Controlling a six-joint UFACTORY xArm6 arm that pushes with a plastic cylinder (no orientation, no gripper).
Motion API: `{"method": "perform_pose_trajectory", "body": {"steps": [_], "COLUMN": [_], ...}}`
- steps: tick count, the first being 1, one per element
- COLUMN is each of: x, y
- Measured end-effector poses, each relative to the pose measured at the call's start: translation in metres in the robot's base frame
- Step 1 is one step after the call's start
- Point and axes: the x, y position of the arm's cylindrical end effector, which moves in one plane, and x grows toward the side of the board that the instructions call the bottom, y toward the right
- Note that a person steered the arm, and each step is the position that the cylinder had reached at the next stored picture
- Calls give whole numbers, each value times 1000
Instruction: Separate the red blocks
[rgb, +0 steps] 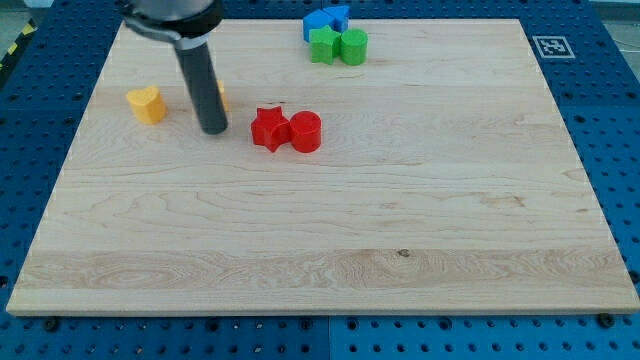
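A: Where do the red blocks sit in the camera view?

B: The red star-shaped block (268, 128) and the red cylinder block (306, 132) lie side by side, touching, on the pale wooden board (330, 230), a little toward the view's left and top of centre. As a pair their long axis runs left to right across the view, star on the left. The cylinder stands on end, round face up.

A: And the rod?

B: My tip (213, 130) rests on the board just beside the star, on its left, a narrow gap between them. It is a plain dark rod, so it holds nothing.

A: Anything else?

B: A yellow heart-shaped block (147, 104) lies further left. A sliver of yellow block (223, 97) shows behind the rod, shape unclear. At the view's top edge cluster a blue block (325, 20), a green star-shaped block (322, 44) and a green cylinder block (353, 46).
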Motion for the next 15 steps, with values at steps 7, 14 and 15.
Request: {"method": "perform_pose_trajectory", "body": {"steps": [7, 14, 15], "x": [-7, -51, -77], "y": [134, 57, 38]}}
